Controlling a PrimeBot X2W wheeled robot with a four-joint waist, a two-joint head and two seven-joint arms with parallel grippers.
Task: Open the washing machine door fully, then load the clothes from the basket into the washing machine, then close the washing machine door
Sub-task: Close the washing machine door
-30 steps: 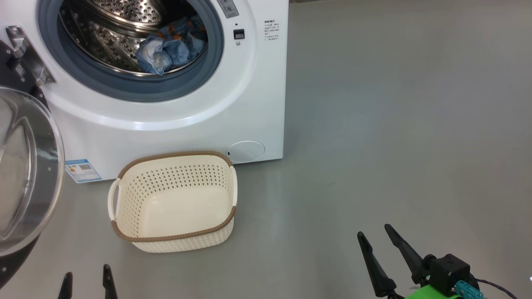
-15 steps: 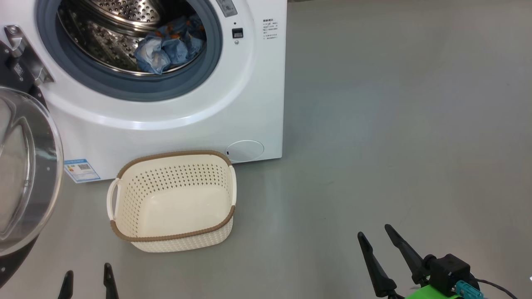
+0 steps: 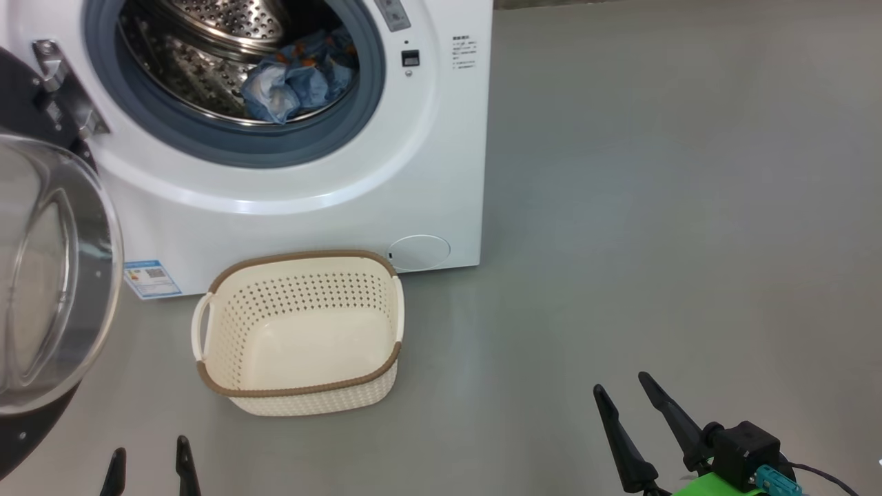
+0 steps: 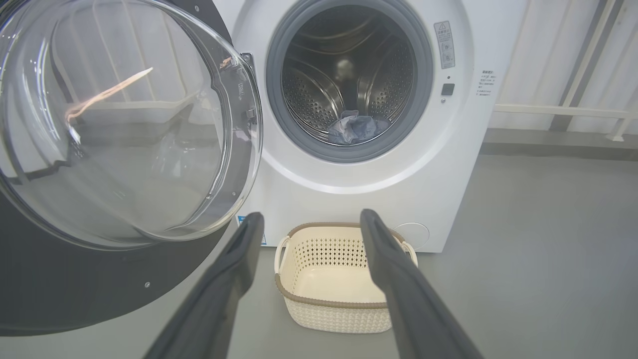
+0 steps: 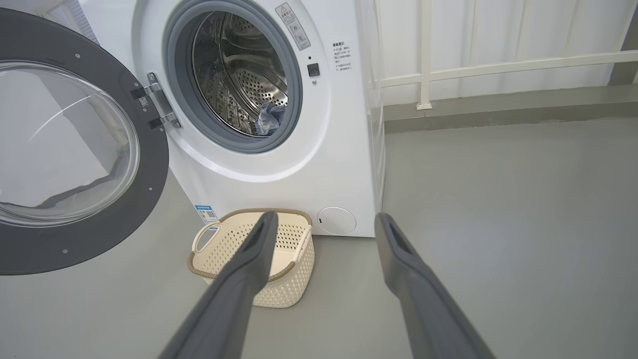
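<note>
Basket [image 3: 303, 403], cream with a brown rim, sits on the grey floor [image 3: 654, 207] just in front of the washing machine [image 3: 310, 207]; its bare bottom shows. Clothes [image 3: 296, 79], a crumpled light-blue heap with orange print, lie low in the steel drum [image 3: 200, 76]. Washing machine door [image 3: 41, 275] hangs wide open at left, its clear glass bulging. Left gripper [image 3: 150, 446] and right gripper [image 3: 621, 381] are both spread apart, holding nothing.

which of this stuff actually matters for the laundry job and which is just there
For the job:
- washing machine
- washing machine door, standing open
- clothes, lying in the drum
- basket, empty

Just there:
- blue label sticker
- round white flap
- white railing
- grey floor
</note>
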